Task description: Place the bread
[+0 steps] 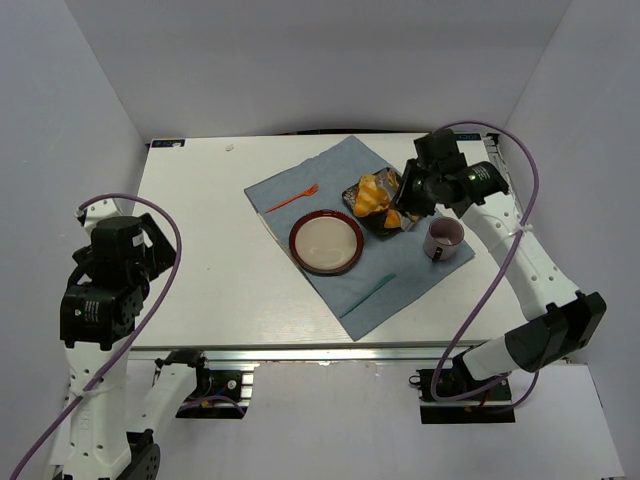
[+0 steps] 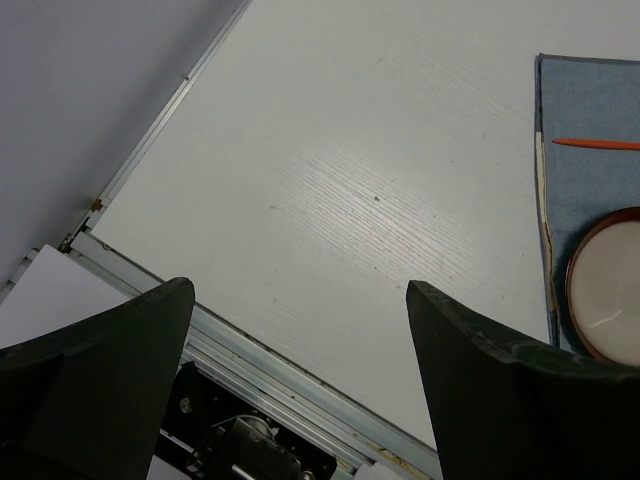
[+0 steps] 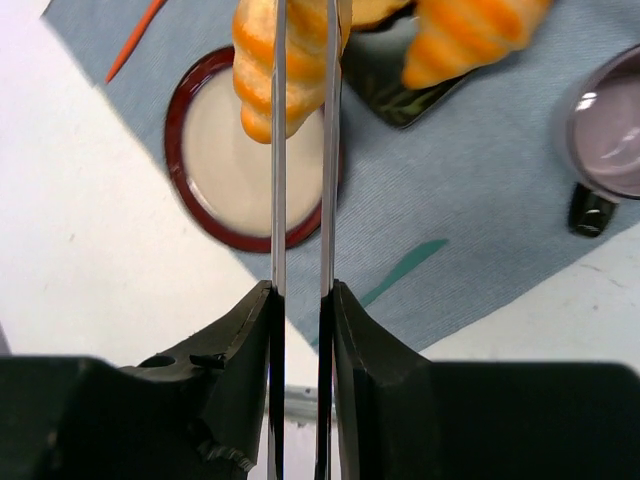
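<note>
Nearest me, by the near left corner of the table (image 1: 200, 290), the left tool (image 2: 300, 380) hangs with its dark fingers spread wide and nothing between them. Further in, on the blue cloth (image 1: 335, 165), a teal utensil (image 1: 368, 295) lies towards the near edge. Beyond it is the red plate (image 1: 326, 243), with a purple mug (image 1: 444, 238) off to its right.

Behind the plate is a black tray (image 1: 378, 228), and over it the right tool (image 3: 302, 30) has its two thin blades squeezed onto the bread (image 3: 255, 70). That is a small golden-yellow croissant, ridged in segments and tapering to a rounded tip, far smaller than the plate. It is lifted clear of the tray. A more orange croissant (image 3: 470, 35) sits just beside it. An orange fork (image 1: 292, 198) lies on the cloth, left of the tray.
</note>
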### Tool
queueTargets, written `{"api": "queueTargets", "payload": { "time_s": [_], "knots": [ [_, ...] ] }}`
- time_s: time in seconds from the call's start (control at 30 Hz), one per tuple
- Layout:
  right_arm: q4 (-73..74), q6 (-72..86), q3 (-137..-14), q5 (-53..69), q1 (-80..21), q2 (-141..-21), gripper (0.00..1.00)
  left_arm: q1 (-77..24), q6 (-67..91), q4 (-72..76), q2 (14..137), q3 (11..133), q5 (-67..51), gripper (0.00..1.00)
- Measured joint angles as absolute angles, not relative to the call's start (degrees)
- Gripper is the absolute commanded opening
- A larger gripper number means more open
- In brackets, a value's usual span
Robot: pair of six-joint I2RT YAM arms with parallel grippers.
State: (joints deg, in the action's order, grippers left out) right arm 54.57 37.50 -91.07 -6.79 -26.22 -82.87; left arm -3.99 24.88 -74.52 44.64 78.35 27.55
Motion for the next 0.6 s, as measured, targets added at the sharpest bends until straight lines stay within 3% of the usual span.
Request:
{"api": "queueTargets", "payload": {
  "time_s": [0.37,0.6],
  "knots": [
    [44.1,37.6,-85.8,3.5,-38.3,-82.8,0.0,-4.0,24.9,-74.5,44.7,78.3,27.4,0.98],
    [37.3,37.7,-80.2,5.3,-39.0,-86.4,0.0,-4.0,24.9,-74.5,44.7,78.3,27.4,0.98]
  ]
}}
